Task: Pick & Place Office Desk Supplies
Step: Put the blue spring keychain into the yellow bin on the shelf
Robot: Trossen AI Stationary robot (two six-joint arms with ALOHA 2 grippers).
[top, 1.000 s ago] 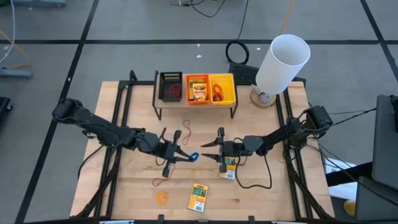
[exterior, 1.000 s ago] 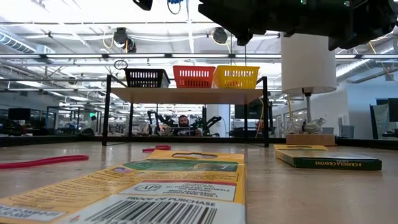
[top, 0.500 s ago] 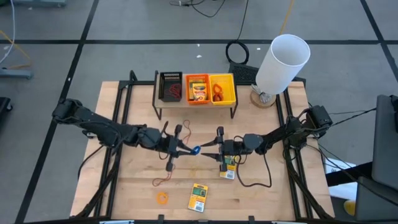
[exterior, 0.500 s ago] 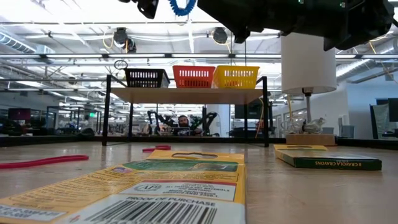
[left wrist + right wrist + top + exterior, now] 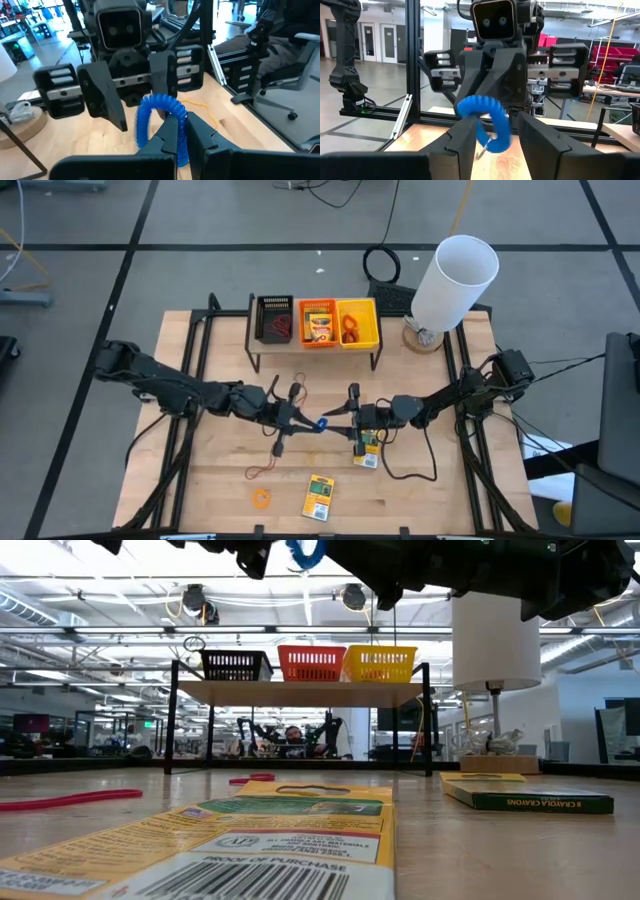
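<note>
Wooden tabletop [image 5: 230, 490] at centre of a workshop floor, both arms reaching in toward the middle. Left end effector [image 5: 308, 424] pinched shut on a blue coiled loop [image 5: 321, 423], held up off the wood; since half a second back it has carried the loop a little further to the right, closer to the right end effector [image 5: 338, 413], which has not moved. Right end effector fingers [image 5: 465, 137] stand partly apart, and the loop [image 5: 485, 122] hangs just in front of the gap between them. From the left wrist, the loop [image 5: 159, 117] sits clamped between that arm's own fingers [image 5: 167, 137].

Yellow pack [image 5: 366, 452] lies under the right arm; a second pack [image 5: 319, 496] lies nearer the front edge. Orange band [image 5: 261, 498] and a thin brown band [image 5: 262, 471] rest on the wood at front left, unchanged. Black bin [image 5: 274, 319], orange bin [image 5: 317, 323] and yellow bin [image 5: 356, 323] sit on the rear shelf, white cylinder [image 5: 455, 280] at back right.
</note>
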